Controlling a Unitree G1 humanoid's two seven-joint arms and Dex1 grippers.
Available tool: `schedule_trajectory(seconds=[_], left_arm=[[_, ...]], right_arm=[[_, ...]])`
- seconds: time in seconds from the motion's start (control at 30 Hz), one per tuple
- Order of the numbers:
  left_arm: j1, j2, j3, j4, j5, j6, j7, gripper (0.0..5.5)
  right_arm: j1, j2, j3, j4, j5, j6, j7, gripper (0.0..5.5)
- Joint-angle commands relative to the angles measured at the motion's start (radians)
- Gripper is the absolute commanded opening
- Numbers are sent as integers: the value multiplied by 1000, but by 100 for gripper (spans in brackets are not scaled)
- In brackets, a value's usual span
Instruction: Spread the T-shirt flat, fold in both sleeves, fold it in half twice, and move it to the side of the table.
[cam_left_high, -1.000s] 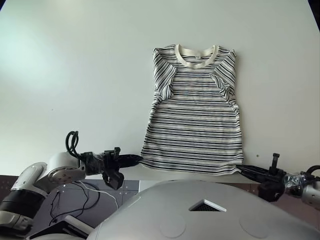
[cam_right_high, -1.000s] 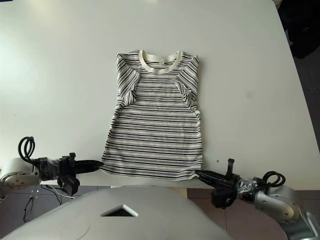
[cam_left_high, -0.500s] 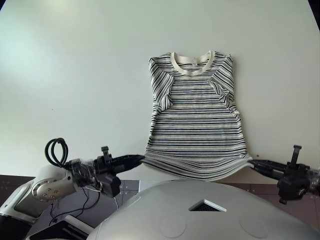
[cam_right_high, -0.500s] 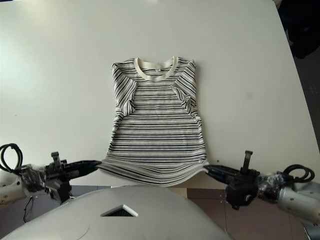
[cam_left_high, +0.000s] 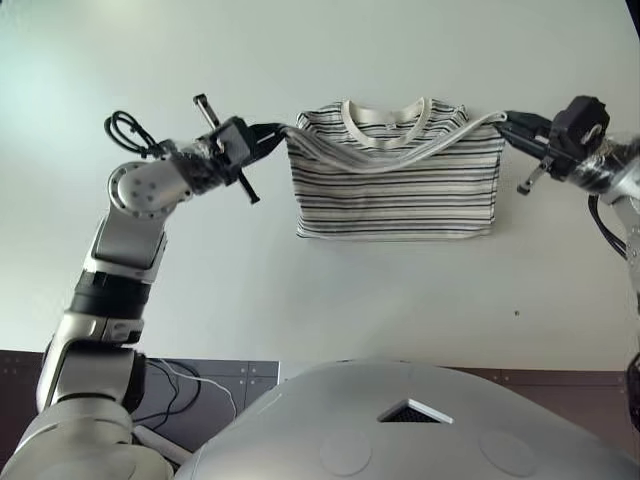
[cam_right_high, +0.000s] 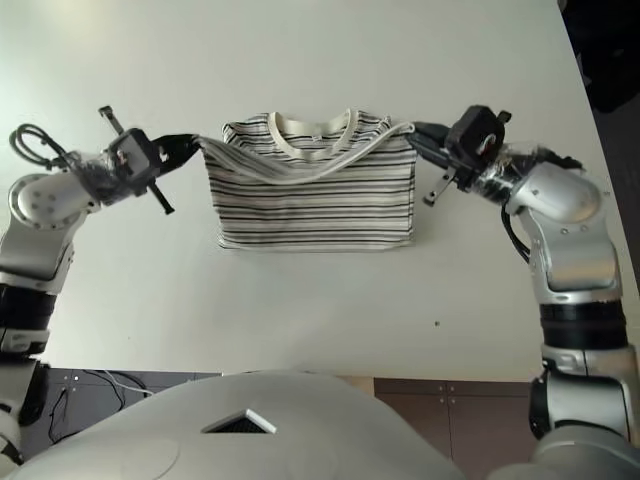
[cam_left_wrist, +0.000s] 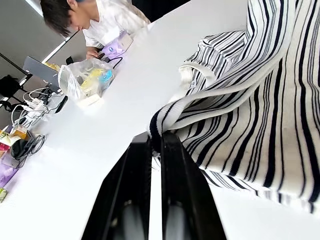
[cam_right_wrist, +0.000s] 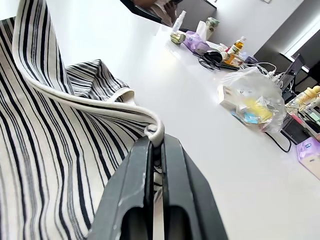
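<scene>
Left gripper (cam_left_high: 278, 130) clamped on one hem corner, right gripper (cam_left_high: 508, 121) clamped on the other, and both wrist views show striped cloth wedged right between the fingers. Nearest us, bare table (cam_left_high: 300, 300); then the T-shirt (cam_left_high: 395, 195), doubled over, its fold (cam_left_high: 395, 234) on the near side and running straight across from left to right. Beyond that the hem (cam_left_high: 390, 160) hangs between the two grippers, sagging in the middle, raised off the layer below. Just past the sag lies the collar (cam_left_high: 384, 118), down on the table. So here's the thing to watch: the hem's long axis runs side to side, parallel with the fold, the cloth lies inward from each gripper, and each arm stands at its own corner, still short of the shoulders. I'd say the next move wants the hem carried further forward as it's lowered, corners landing by the shoulders, no twist needed.
</scene>
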Motion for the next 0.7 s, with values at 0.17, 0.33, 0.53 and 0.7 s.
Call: schedule_trajectory(seconds=[0.17, 0.33, 0.53, 0.7], left_arm=[[-355, -173, -33, 511, 142, -84, -2, 10], [-470, -251, -47, 802, 237, -163, 69, 10], [-497, -313, -74, 1025, 346, -174, 194, 42], [-513, -340, 12, 1061, 309, -203, 345, 63]], right_arm=[[-327, 164, 46, 549, -152, -111, -9, 14], [-458, 254, 50, 854, -231, -193, -53, 14], [-523, 310, 61, 1085, -324, -225, -159, 40], [-536, 335, -28, 1141, -282, -201, -278, 90]])
